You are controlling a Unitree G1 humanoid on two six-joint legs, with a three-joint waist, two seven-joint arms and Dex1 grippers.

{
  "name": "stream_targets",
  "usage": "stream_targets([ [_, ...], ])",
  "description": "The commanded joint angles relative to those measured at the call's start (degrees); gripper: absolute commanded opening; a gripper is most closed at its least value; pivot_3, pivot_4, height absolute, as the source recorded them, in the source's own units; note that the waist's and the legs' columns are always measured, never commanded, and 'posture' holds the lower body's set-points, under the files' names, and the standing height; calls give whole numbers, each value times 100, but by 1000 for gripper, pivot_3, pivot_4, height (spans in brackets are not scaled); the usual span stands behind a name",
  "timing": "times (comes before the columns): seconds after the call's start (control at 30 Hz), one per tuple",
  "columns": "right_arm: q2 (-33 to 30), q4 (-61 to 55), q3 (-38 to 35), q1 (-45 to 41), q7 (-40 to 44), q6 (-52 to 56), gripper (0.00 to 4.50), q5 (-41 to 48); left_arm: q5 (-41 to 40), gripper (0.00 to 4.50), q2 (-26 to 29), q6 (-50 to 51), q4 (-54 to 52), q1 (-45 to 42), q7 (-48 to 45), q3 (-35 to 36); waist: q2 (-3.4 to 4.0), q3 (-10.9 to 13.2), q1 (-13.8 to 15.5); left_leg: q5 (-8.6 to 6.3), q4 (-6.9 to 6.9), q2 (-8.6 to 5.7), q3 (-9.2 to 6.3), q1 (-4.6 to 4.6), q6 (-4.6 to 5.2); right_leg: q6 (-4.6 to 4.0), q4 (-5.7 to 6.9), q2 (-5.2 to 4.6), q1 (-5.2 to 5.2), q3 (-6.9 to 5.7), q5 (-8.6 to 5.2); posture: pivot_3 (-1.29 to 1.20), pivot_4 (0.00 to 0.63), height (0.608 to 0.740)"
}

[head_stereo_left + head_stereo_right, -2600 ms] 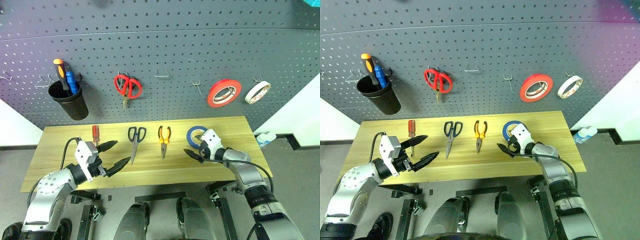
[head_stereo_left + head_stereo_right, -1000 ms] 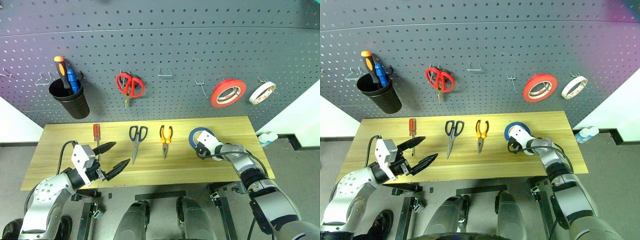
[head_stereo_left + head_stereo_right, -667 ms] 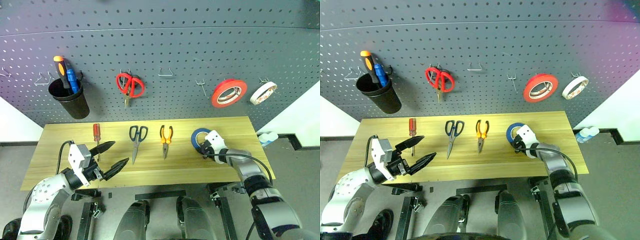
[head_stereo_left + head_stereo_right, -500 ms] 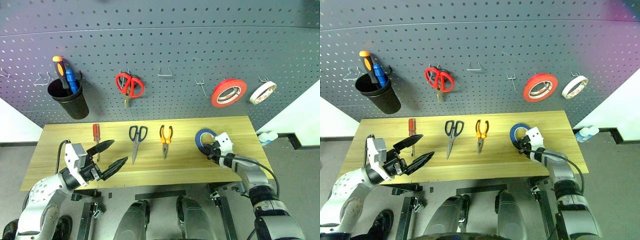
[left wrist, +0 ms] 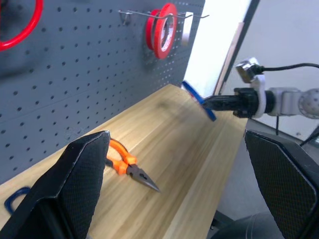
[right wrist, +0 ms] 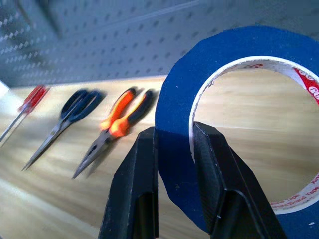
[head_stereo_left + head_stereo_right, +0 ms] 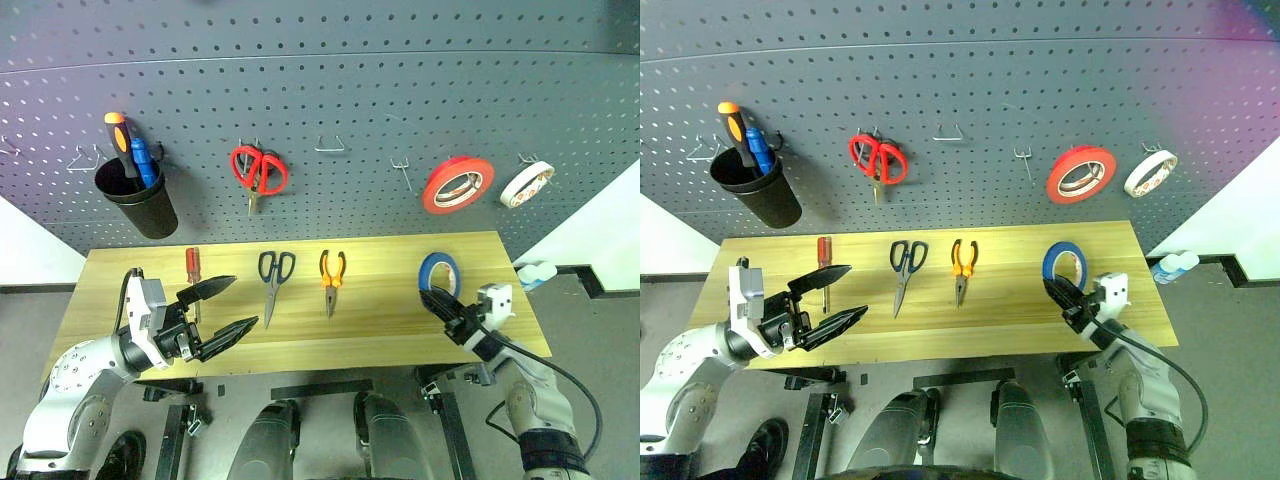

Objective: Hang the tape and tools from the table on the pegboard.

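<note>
Four items are not yet hung: the right gripper (image 7: pixel 1058 290) pinches the blue tape (image 7: pixel 1065 265) at lower right; screwdriver (image 7: pixel 823 253), scissors (image 7: pixel 905 262), pliers (image 7: pixel 959 263) lie on the table (image 7: pixel 1000 320); the left gripper (image 7: pixel 835 300) gapes wide, holding nothing.

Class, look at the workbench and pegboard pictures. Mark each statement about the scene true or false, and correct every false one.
1. The right gripper is shut on the blue roll of tape. True.
2. The pliers hang on the pegboard. False: they lie on the table, to the right of the black-handled scissors.
3. The left gripper holds the red-handled screwdriver. False: it is open and empty; the screwdriver lies on the table.
4. The red roll of tape hangs on the pegboard beside the white roll. True.
5. The black cup is empty. False: two screwdrivers stand in it.
</note>
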Motion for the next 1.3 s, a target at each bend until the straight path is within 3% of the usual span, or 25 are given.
stream_targets([
  [0.03, 31, -54, -538, -171, -207, -330, 666, 403, 30, 4500, -26, -75, -34, -91, -10, 6, 0, 0, -2, 0, 2, 0, 0, 0, 0, 0, 1, 0, 0, 0, 2, -59, 196, 740],
  [0.2, 187, -379, -283, -160, -119, -324, 666, 388, 84, 4500, -73, -50, 22, -238, -23, -78, 5, -3, -18, 1, -2, 6, -3, 5, 0, 5, 9, 12, 0, -2, 6, -67, 186, 740],
  [0.47, 380, -2058, 405, 264, 56, 120, 666, 755, 104, 4500, -64, -33, -47, -199, 10, -31, 8, -5, 1, 1, 2, 3, -1, 1, 0, 19, 8, 5, -3, 0, 14, -65, 183, 740],
  [0.73, 549, -3243, 946, 208, -402, 379, 666, 744, 135, 4500, -73, -98, -95, -170, 58, 27, 8, -5, 4, 0, 2, 3, -2, 1, 0, 18, 8, 4, -4, 0, 14, -62, 184, 740],
  [0.97, 523, -2653, 1145, -435, -692, -114, 666, -4, 164, 4500, -95, -133, -127, -189, 125, 3, 8, -5, 2, 1, 2, 2, -2, 1, -1, 18, 10, 7, -6, 0, 15, -55, 190, 740],
  [1.3, 676, -1743, 1446, -966, -527, -736, 666, -416, 237, 4500, -131, -187, -283, -63, 268, 12, 8, -5, 5, 1, 2, 1, -2, 3, -1, 19, 13, 7, -6, 0, 16, -16, 194, 740],
])
